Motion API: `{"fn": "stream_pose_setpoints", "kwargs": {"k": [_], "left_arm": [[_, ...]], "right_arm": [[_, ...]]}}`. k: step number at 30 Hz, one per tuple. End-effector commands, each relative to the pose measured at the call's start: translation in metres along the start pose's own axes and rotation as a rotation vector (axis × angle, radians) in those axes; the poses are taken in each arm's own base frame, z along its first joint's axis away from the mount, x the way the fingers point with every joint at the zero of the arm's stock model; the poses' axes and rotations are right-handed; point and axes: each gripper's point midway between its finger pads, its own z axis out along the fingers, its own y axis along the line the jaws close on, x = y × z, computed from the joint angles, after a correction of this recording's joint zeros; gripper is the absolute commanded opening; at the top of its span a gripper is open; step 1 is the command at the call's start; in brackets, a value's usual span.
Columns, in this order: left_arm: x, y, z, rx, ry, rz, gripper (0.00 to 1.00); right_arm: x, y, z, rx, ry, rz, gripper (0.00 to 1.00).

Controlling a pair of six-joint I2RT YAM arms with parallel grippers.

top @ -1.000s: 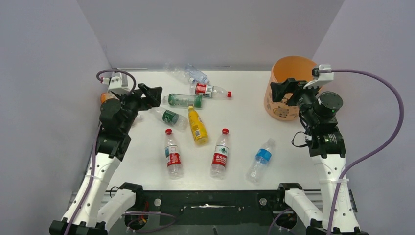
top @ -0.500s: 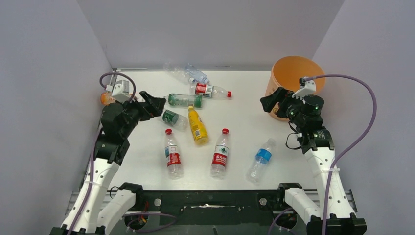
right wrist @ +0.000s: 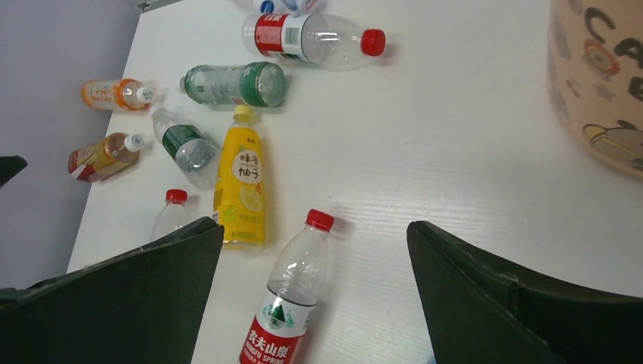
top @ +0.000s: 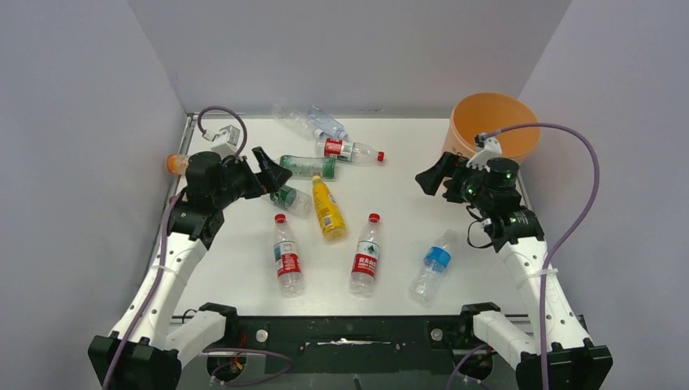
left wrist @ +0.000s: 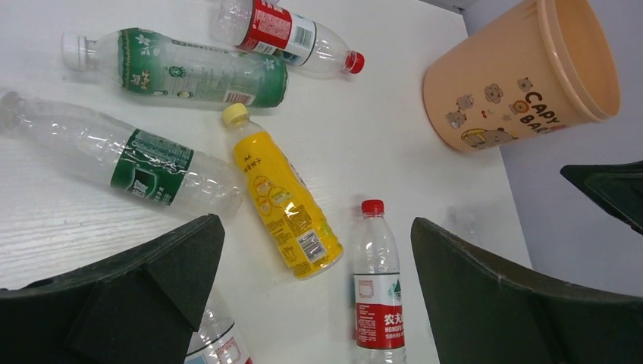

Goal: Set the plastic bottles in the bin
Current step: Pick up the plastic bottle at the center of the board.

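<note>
Clear run over bare table (top: 406, 195) btwn yellow bottle (top: 327, 208) & bin (top: 504, 118), w/ bottle cluster (top: 305, 166) crowding back-left, row of three bottles (top: 366, 256) lying across near edge, left wall (top: 81, 162) & right wall (top: 617, 97) close at the sides.

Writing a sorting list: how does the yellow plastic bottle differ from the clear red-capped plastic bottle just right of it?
The yellow plastic bottle is yellow all over, cap included; the clear red-capped plastic bottle is see-through with a red label. The yellow one lies farther back on the white table, the clear one nearer the front edge. Both lie on their sides, capped.
</note>
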Motion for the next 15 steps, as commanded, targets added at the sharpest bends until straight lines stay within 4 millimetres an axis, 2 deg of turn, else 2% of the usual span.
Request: {"fn": "stream_pose_setpoints", "kwargs": {"k": [1, 11, 15], "left_arm": [[0.005, -0.011, 0.004, 0.049, 0.066, 0.005, 0.98], [0.033, -0.010, 0.009, 0.068, 0.091, -0.110, 0.98], [0.046, -0.009, 0.009, 0.080, 0.090, -0.127, 0.98]], "right_arm": [[0.016, 0.013, 0.013, -0.036, 0.072, -0.027, 0.98], [0.051, 0.038, 0.058, 0.065, 0.266, -0.130, 0.99], [0.079, 0.053, 0.071, 0.105, 0.381, -0.161, 0.99]]}}
